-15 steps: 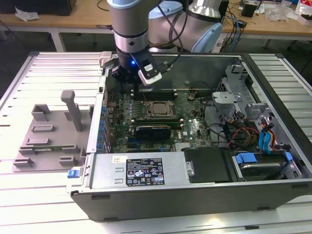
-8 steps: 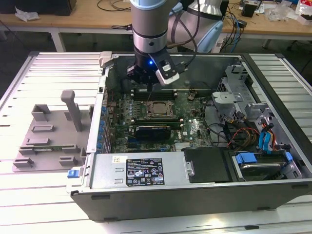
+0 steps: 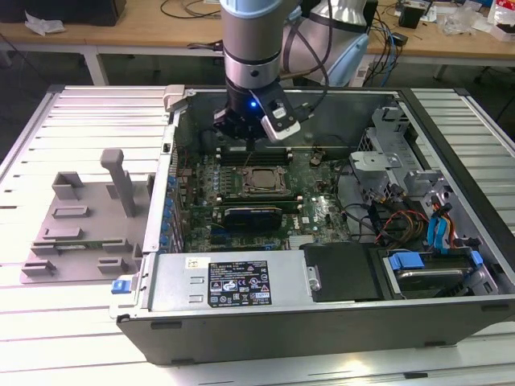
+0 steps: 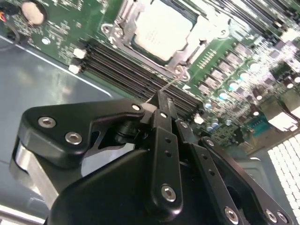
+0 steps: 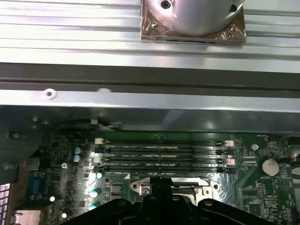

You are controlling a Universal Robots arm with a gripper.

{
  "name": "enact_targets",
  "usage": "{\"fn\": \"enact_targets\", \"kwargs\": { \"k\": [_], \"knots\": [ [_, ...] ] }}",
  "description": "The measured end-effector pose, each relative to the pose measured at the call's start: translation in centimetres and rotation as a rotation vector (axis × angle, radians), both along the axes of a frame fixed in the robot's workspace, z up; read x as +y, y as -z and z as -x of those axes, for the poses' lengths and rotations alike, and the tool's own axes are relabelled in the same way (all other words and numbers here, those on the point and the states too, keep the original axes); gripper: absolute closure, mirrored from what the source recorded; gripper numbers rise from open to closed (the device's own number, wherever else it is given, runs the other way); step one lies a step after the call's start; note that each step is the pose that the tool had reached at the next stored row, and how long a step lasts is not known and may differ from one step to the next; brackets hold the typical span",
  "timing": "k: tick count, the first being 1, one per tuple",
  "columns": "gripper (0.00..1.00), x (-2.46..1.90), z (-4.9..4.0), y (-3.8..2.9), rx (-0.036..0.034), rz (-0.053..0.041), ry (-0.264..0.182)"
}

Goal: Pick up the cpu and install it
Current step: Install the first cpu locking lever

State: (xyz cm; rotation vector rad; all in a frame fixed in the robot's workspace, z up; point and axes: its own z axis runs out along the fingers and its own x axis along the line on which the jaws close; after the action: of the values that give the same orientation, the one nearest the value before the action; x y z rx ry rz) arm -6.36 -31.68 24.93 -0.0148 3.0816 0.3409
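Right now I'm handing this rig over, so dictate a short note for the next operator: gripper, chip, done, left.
Gripper: above the memory slots beside the socket, nothing in it.
Chip: lying in the socket on the board.
Done: chip picked up and set in place.
Left: cannot tell whether the socket is latched.

The cpu (image 3: 259, 178) sits in its socket (image 3: 283, 183) inside the computer case (image 3: 322, 342). A fixture tray (image 3: 80, 233) lies beside the case, at the exterior view's left.

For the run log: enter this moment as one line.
pincer: shut, empty, over memory slots | cpu: seated in socket
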Motion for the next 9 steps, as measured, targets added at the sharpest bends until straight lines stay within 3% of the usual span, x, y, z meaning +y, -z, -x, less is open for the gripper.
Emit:
{"fn": "enact_targets", "kwargs": {
  "k": [2,7,9],
  "knots": [
    [0.89,0.0,-0.62,0.12,0.0004,0.0,0.001],
    [0.89,0.0,-0.76,0.32,-0.0017,0.0,0.007],
    [0.89,0.0,-0.75,0.69,-0.0023,0.0024,0.071]
  ]
}}
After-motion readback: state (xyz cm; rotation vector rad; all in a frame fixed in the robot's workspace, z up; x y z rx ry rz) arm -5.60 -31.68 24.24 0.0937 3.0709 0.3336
